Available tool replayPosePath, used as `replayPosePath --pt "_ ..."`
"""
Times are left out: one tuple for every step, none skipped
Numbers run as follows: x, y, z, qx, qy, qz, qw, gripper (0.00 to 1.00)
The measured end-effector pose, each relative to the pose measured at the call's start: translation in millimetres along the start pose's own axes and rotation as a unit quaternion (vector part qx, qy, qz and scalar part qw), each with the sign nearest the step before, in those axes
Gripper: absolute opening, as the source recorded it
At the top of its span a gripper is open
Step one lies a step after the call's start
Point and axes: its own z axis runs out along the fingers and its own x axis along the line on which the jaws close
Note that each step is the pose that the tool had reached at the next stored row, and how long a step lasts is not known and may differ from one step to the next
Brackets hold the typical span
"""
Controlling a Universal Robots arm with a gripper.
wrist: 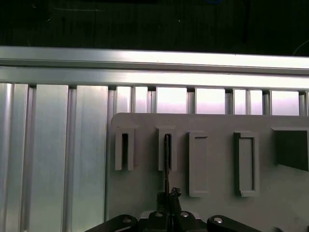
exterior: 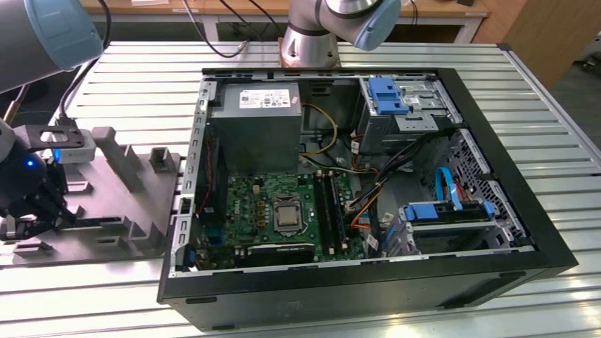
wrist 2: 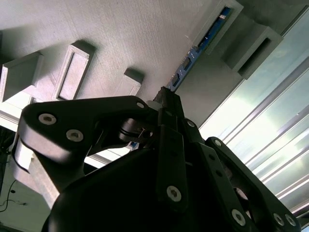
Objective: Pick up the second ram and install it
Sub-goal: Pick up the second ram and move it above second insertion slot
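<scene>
Gripper (wrist: 168, 195) is clamped tight on the near end of the ram (wrist 2: 192, 55). Ram sits edge-up in a slot of the grey holder (wrist: 219, 205).

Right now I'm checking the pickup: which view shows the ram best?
The second wrist view: the ram shows its blue face, standing in the holder. The first wrist view shows the ram edge-on. In the exterior view it is too small to tell.

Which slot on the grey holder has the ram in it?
The narrow slot facing the gripper: the second ram stands edge-on in it; the others hold nothing.
</scene>
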Motion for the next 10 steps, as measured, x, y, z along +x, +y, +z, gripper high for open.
replayPosePath --pt "0.0 0.0 -0.2 0.0 0.0 0.0 1.0 0.11" --pt "0.0 0.1 -1.0 -0.0002 0.0002 0.0 1.0 0.11" --pt "-0.1 0.2 -2.0 -0.0002 0.0002 0.0 1.0 0.11" --pt "-0.2 0.2 -3.3 -0.0001 0.0001 0.0 1.0 0.11" --pt "-0.2 0.2 -5.1 -0.0001 0.0001 0.0 1.0 0.11" --pt "-0.4 0.3 -7.3 0.0 0.0001 0.0 1.0 0.11" --pt "-0.5 0.4 -9.7 0.0 0.0 0.0 1.0 0.11" --pt "-0.6 0.5 -12.3 0.0 0.0 0.0 1.0 0.11" --pt "-0.8 0.6 -14.9 0.0 0.0 0.0 1.0 0.11" --pt "-0.9 0.7 -17.5 0.0 0.0 0.0 1.0 0.11"
